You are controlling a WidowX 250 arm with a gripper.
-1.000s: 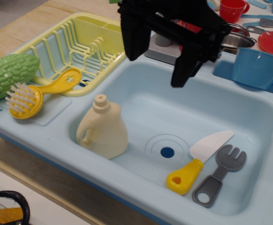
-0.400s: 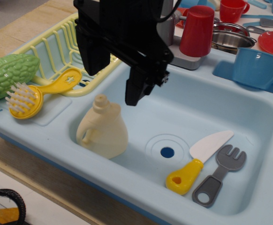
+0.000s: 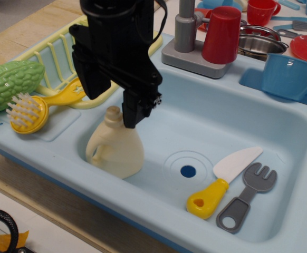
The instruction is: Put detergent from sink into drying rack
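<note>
One open hand [image 3: 113, 108] over detergent [image 3: 116, 146]

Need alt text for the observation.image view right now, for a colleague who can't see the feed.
A black gripper, jaws open, hangs over the neck of a cream detergent bottle standing upright at the left end of a light-blue sink. A toy knife and grey fork lie by the drain, and the yellow drying rack sits behind the gripper.

Cream jug-shaped detergent [image 3: 116, 147] stands upright in the light-blue sink's [image 3: 217, 126] left corner; pale-yellow slatted rack [image 3: 56, 58] sits beside the sink.
</note>
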